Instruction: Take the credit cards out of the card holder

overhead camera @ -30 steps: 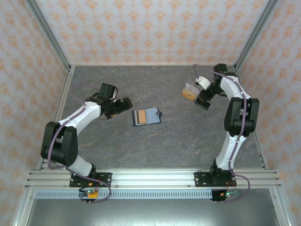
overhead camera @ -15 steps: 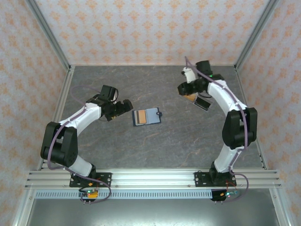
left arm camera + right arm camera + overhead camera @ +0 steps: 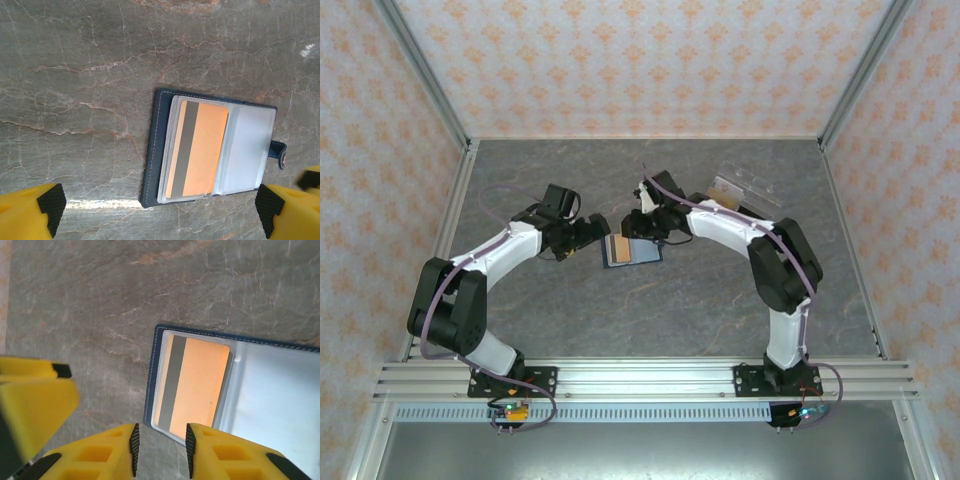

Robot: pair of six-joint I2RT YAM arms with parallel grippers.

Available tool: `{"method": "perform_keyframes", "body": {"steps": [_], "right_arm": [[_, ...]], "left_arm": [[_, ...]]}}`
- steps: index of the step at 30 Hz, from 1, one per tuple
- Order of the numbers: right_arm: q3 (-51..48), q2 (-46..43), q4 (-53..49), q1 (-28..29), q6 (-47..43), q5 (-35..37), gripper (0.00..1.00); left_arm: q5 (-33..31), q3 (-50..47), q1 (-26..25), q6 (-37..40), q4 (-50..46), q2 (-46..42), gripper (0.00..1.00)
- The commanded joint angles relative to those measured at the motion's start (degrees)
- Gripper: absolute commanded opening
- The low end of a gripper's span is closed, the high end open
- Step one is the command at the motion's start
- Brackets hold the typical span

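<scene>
Grey marbled stone tops the table, with orange-patterned wallpaper on the walls around it. The right pincer holds its yellow fingers a narrow gap apart, with only bare stone between them. Its tips hover just off the long edge of the wallet, beside the panel that carries the credit card. The left pincer is spread wide and empty, and the wallet lies between and beyond its two fingers. The wallet is open and flat near the middle of the table, navy outside and blue-grey inside, with its snap tab at the edge of the bare panel. The credit card is orange with a dark stripe and sits in that panel's clear sleeve. From above, both pincers are close together at the wallet's left end. A clear plastic box lies well apart, toward the far right.
</scene>
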Motion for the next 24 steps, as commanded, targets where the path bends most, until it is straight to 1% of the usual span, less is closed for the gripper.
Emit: {"method": "perform_keyframes", "body": {"steps": [1,3,7,12,14,16,19,21,24], "right_arm": [[-0.1,2.9,4.1,0.9,9.8,3.1,0.32],[0.8,4.7,3.0,1.3,10.8,3.7,0.30],[1.9,7.4,2.2,1.3,11.6,3.1,0.25],[2.2,8.6,0.8,1.3,11.4,4.5,0.20],[2.3,8.9,0.5,1.3,11.2,4.8,0.20],[2.5,9.3,0.1,1.2,11.0,4.7,0.18],[2.6,9.4,0.0,1.2,11.0,4.9,0.17],[2.7,9.7,-0.2,1.1,10.9,4.9,0.16],[2.7,9.7,-0.3,1.1,10.8,5.0,0.16]], "left_arm": [[-1.5,-1.1,-0.6,-2.0,1.1,1.0,1.00],[-1.2,-0.8,-1.2,-1.3,1.2,1.7,0.99],[-0.5,0.5,-2.5,-0.3,1.1,3.8,0.88],[1.3,1.1,-3.2,-1.0,3.2,5.4,0.72],[1.6,1.4,-3.4,-1.2,3.5,5.9,0.68],[2.1,1.9,-3.5,-1.3,3.7,6.6,0.59],[3.0,2.2,-3.7,-1.7,4.6,7.6,0.47],[3.5,2.4,-4.0,-1.9,5.1,8.2,0.43],[4.4,3.0,-4.2,-2.0,5.9,9.4,0.33]]}}
